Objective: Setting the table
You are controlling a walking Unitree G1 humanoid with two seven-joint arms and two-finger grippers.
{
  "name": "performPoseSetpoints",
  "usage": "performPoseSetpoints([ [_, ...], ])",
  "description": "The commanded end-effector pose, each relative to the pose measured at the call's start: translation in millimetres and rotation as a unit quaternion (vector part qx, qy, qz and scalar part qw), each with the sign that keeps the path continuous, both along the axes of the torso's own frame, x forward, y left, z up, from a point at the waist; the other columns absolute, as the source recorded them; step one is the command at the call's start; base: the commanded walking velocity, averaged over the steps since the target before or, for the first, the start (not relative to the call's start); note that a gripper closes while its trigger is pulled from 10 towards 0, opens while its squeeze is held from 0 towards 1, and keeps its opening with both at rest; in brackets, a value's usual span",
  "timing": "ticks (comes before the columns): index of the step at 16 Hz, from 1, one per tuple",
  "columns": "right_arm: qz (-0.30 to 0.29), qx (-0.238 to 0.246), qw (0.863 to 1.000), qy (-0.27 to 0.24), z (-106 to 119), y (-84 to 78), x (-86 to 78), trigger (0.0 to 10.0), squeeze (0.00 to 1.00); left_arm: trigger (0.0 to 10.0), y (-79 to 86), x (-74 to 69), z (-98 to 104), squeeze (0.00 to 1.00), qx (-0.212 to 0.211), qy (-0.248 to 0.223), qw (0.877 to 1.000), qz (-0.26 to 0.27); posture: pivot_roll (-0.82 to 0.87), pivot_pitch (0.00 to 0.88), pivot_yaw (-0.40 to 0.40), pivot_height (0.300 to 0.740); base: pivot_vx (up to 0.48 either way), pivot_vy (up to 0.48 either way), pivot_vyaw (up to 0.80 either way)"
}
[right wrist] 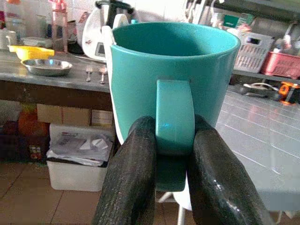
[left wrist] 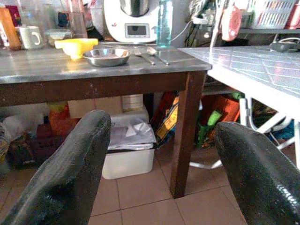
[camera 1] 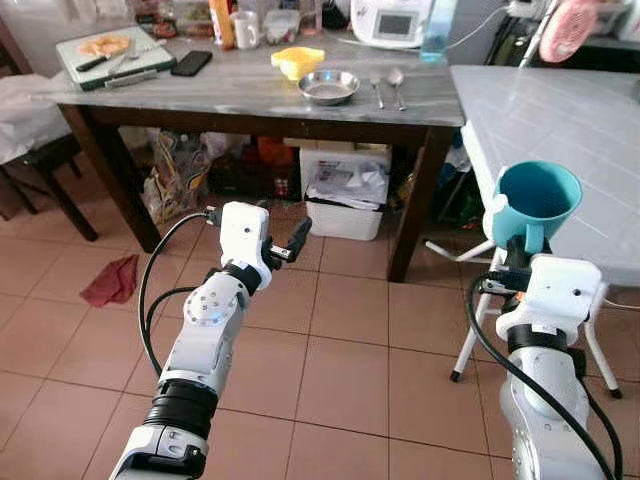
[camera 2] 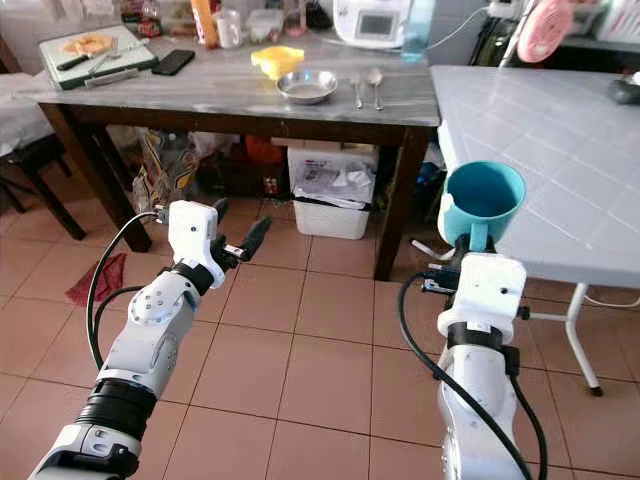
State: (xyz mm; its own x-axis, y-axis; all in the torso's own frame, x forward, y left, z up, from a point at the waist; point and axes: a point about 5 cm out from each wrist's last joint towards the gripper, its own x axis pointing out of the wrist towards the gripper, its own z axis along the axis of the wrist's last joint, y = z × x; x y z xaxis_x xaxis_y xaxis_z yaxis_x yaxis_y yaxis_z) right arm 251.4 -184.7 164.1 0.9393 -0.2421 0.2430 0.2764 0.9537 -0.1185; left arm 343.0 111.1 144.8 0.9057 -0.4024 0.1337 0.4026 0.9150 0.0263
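Right end effector [right wrist: 171,154] clamps teal mug [right wrist: 173,70] handle.

Two tables: one dark wooden table [camera 1: 250,95] with a grey top and one white tiled table [camera 1: 570,130]. Two silver arms, each ending in one gripper: the left gripper [camera 1: 290,243] and the right gripper [right wrist: 171,154]. One teal mug [camera 1: 535,205]. On the wooden table: one steel bowl [camera 1: 328,87], one yellow bowl [camera 1: 297,61], one fork [camera 1: 377,92], one spoon [camera 1: 396,82], one black phone [camera 1: 191,63], one cutting board [camera 1: 115,52] bearing one knife [camera 1: 100,61], one white mug [left wrist: 30,36] and one white kitchen appliance [camera 1: 393,22]. One pink fan [camera 1: 568,28]. On the floor: one red cloth [camera 1: 112,282] and one white bin [camera 1: 343,200].
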Motion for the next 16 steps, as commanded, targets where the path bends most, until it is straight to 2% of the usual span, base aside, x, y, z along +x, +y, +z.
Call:
performPoseSetpoints([
  [1,0.002,-0.002,1.0,-0.005,2.4,0.2,1.3,10.0,0.0,10.0,-1.7,0.6,2.6,0.0,0.0,-0.004,1.0,-0.006,0.06,0.057,0.01,0.74,0.311,0.0,0.0],
  [16,0.0,-0.001,1.0,-0.003,-0.5,2.8,0.7,10.0,0.0,10.0,-5.4,-2.1,1.4,0.0,0.005,-0.004,1.0,-0.021,0.07,0.061,0.017,0.74,0.343,0.0,0.0],
])
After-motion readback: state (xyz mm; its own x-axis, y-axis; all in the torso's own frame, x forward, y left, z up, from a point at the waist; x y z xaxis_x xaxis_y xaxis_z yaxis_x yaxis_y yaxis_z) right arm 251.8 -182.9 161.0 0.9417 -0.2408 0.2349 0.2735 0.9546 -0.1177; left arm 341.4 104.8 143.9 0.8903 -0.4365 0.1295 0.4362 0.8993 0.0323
